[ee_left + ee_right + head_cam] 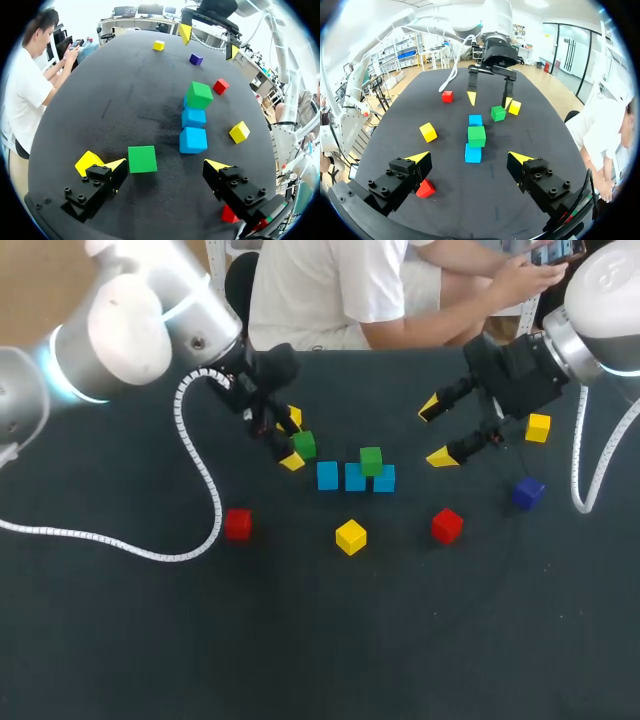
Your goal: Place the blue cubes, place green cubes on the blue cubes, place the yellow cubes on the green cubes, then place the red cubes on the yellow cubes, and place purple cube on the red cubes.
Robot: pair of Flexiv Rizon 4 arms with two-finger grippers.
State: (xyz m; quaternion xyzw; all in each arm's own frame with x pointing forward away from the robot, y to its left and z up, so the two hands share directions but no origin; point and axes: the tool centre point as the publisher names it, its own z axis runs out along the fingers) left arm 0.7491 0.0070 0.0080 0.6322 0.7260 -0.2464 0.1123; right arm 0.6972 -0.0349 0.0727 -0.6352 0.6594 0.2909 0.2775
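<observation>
Three blue cubes (327, 476) lie in a row at the table's middle. One green cube (371, 461) rests on top, over the middle and right ones. A second green cube (304, 444) stands on the table between the fingers of my open left gripper (290, 443), nearer one finger (116, 165), in the left wrist view (142, 159). A yellow cube (89, 161) lies just outside that finger. My right gripper (434, 433) hangs open and empty above the table, right of the row. The purple cube (528, 492) sits at the right.
Loose on the table are a yellow cube (350, 536) in front of the row, another yellow cube (538, 427) at the far right, a red cube (238, 523) at the front left and a red cube (446, 525) at the front right.
</observation>
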